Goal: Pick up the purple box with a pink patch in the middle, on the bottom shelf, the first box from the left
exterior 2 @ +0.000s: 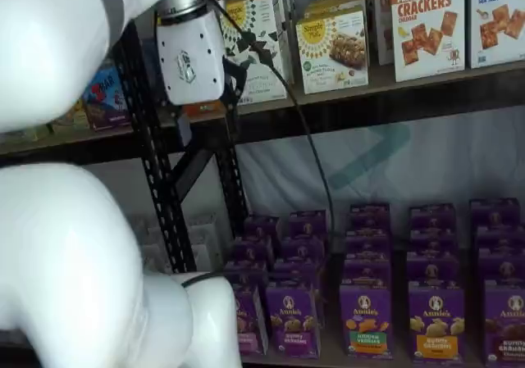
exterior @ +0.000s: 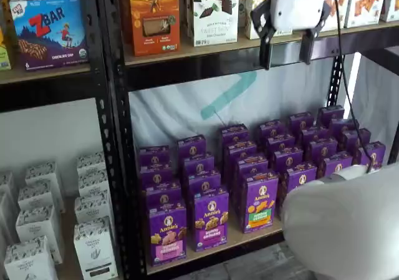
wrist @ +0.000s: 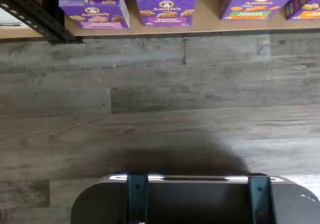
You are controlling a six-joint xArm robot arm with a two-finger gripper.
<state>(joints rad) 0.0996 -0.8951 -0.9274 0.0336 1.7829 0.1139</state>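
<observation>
The purple box stands upright at the front left of the bottom shelf, with a pink patch across its lower middle. In the wrist view it stands beside the black upright. In a shelf view the white arm partly hides it. My gripper hangs high, level with the upper shelf's edge, far above and to the right of the box. Its two black fingers stand apart with a plain gap and hold nothing. Its white body also shows in a shelf view.
Rows of other purple cartons fill the shelf, among them one with a purple band and one with a green-and-orange patch. A black upright stands left of the box. White cartons fill the left bay. A dark mount sits over grey floor.
</observation>
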